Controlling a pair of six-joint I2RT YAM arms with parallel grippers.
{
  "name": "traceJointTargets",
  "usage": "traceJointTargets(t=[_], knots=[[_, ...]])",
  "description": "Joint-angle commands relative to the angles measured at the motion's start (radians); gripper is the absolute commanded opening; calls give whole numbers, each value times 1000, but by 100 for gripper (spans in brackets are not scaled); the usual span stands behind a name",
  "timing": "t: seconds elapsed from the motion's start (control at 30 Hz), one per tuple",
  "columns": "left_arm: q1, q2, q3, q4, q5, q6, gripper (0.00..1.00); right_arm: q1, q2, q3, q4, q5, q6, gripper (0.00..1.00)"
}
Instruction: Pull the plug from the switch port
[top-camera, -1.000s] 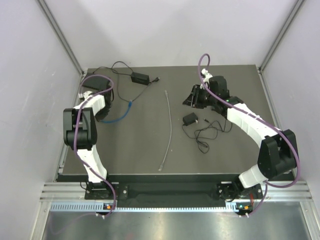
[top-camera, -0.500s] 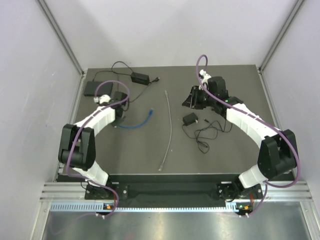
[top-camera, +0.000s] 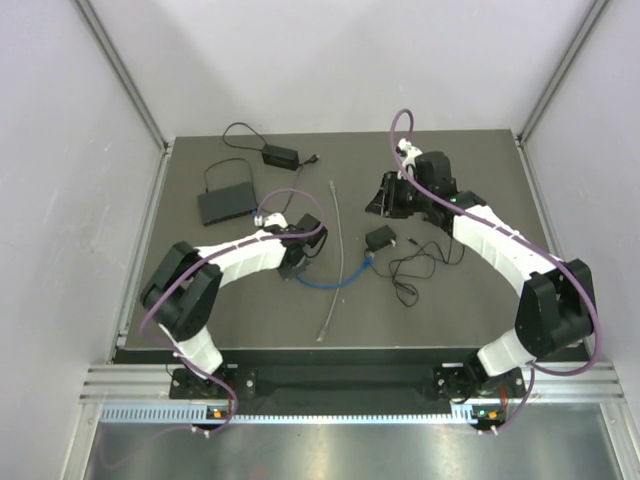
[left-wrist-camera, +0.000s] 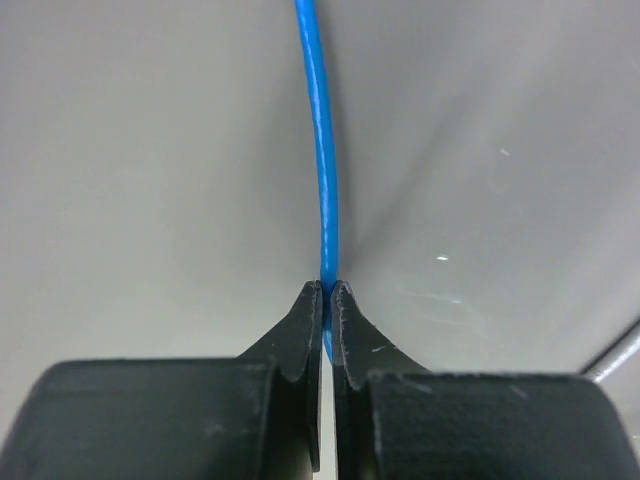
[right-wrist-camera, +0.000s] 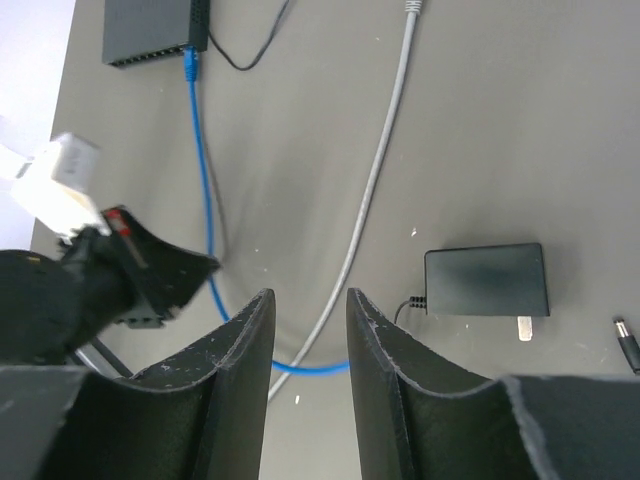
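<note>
The black switch lies at the back left of the mat. In the right wrist view the switch has a blue plug at its port face; I cannot tell whether it is seated. The blue cable runs from there to my left gripper, then curves on the mat to its free end. My left gripper is shut on the blue cable. My right gripper hovers open and empty at the back right; its jaws stand apart above the mat.
A grey cable lies lengthwise in the middle, also in the right wrist view. A small black adapter with a tangled cord lies right of it. A black power brick with its cord lies at the back.
My left arm has swept right toward the mat's middle with the blue cable pinched. The switch has slid right and nearer with it. The right arm has not moved.
</note>
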Motion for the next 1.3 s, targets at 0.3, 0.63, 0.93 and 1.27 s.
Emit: traceJointTargets(t=[0.3, 0.63, 0.93, 1.27], knots=[[-55, -41, 92, 84, 25, 183, 47, 4, 31, 55, 42, -56, -18, 36], [94, -148, 190, 94, -2, 461, 70, 26, 195, 127, 180, -161, 68, 51], [306, -102, 181, 355, -7, 605, 35, 82, 443, 305, 381, -309, 239, 53], [509, 30, 164, 525, 177, 662, 20, 155, 720, 525, 525, -365, 386, 55]])
